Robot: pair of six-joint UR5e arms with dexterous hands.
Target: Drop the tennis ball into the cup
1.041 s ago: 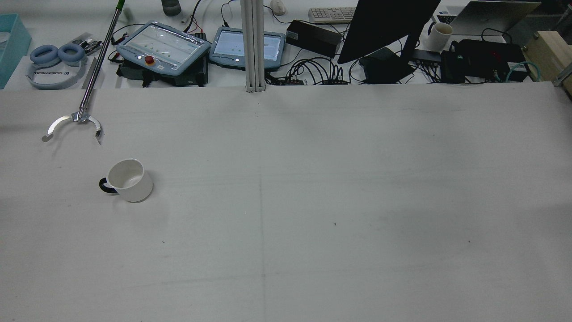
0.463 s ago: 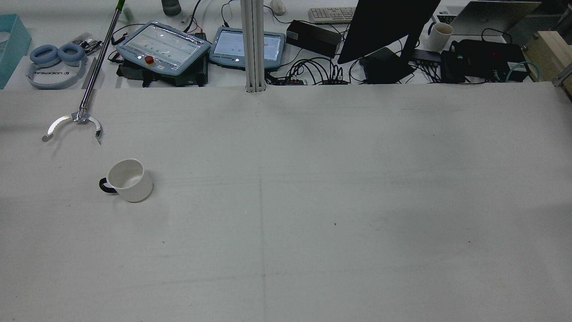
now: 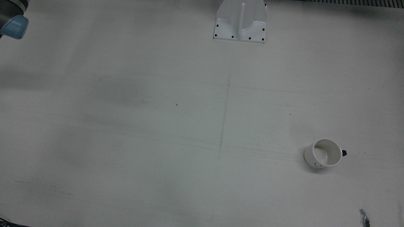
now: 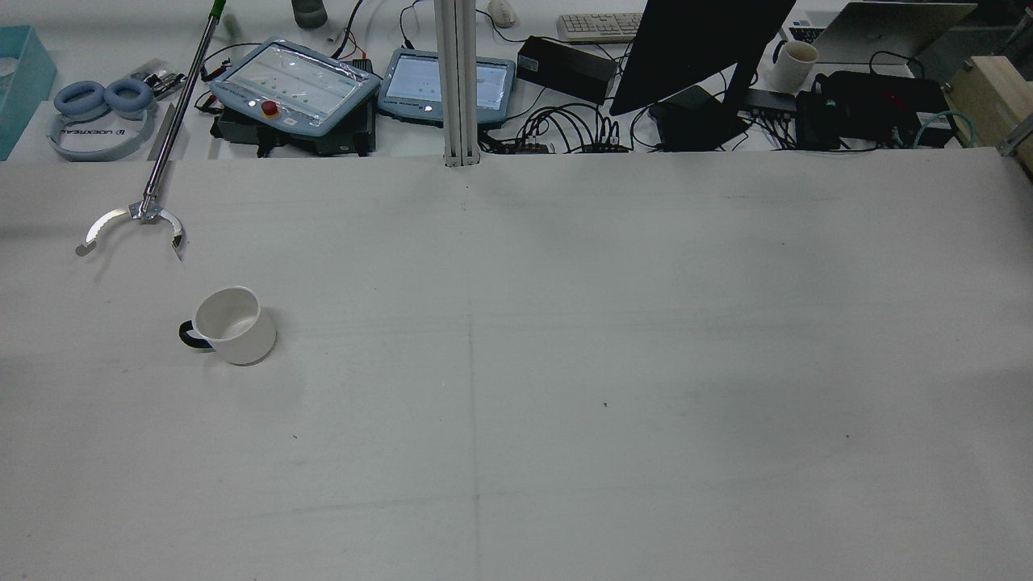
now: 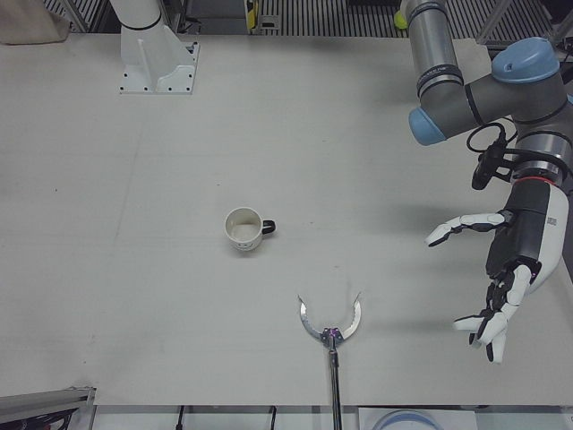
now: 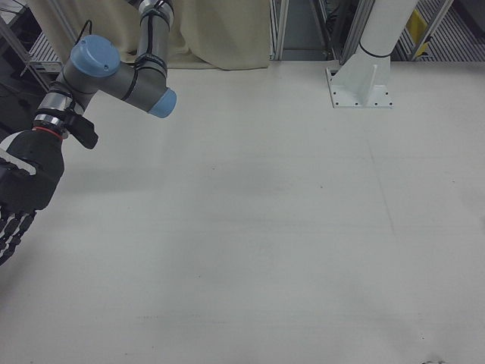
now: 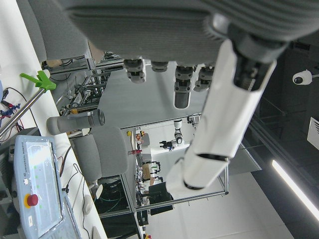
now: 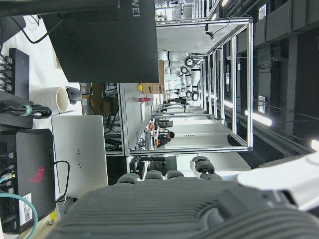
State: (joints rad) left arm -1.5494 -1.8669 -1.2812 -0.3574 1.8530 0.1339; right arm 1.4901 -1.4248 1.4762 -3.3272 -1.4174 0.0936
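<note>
A white cup (image 4: 234, 325) with a dark handle stands upright and empty on the grey table, on the robot's left half; it also shows in the front view (image 3: 323, 153) and the left-front view (image 5: 243, 228). No tennis ball shows on the table in any view. My left hand (image 5: 508, 260) hovers off to the side of the cup, far from it, fingers spread and holding nothing. At the left edge of the right-front view hangs my right hand (image 6: 23, 189), fingers pointing level and empty, far from the cup.
A long reach tool with a metal claw (image 4: 133, 222) lies just beyond the cup, its claw (image 5: 329, 322) open toward it. Teach pendants (image 4: 294, 85), a monitor (image 4: 694, 48), cables and headphones (image 4: 101, 117) crowd the far desk. An arm pedestal (image 3: 240, 20) stands at the table's edge.
</note>
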